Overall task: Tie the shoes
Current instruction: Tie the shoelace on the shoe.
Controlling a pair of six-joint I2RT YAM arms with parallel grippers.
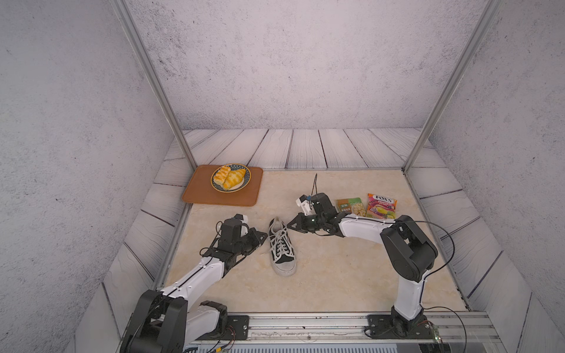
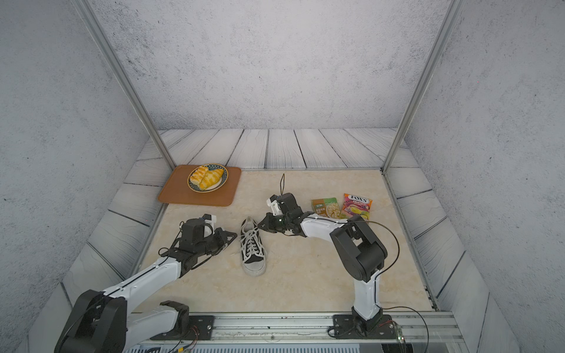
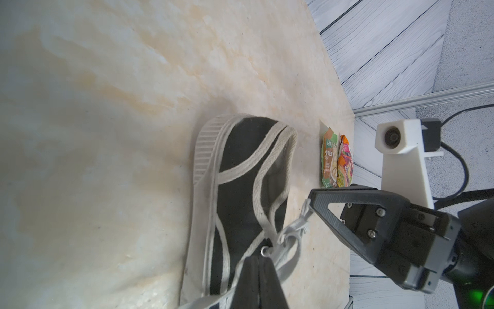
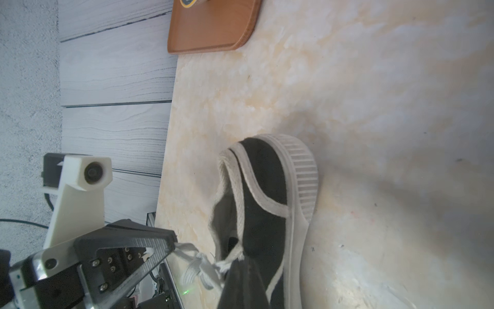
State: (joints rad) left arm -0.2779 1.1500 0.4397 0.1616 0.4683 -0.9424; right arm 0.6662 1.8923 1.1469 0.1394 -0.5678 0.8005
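Pinching a lace (image 3: pixel 292 228) end in each: left gripper (image 1: pixel 265 235), right gripper (image 1: pixel 289 226). Between them lies the shoe (image 1: pixel 282 252), its length crosswise to my pull.

We log two arms of the same build. The left arm (image 1: pixel 198 275) and right arm (image 1: pixel 360 229) have white shell links with a thin black line along them and small dark screws. The joint housings are black and blocky. The left gripper (image 1: pixel 265 235) and right gripper (image 1: pixel 289 225) are black. Their fingers (image 3: pixel 334 227) are triangular, with a cut-out window and a ribbed inner edge. Silver screws (image 3: pixel 381 212) sit on the mount. Each wrist has a white camera bracket (image 3: pixel 401 160) with a round lens. A black cable (image 1: pixel 428 222) loops off the right arm, and a green light (image 3: pixel 478 294) shows at its wrist. Both arms have black base plates (image 1: pixel 235 325) with bolts.
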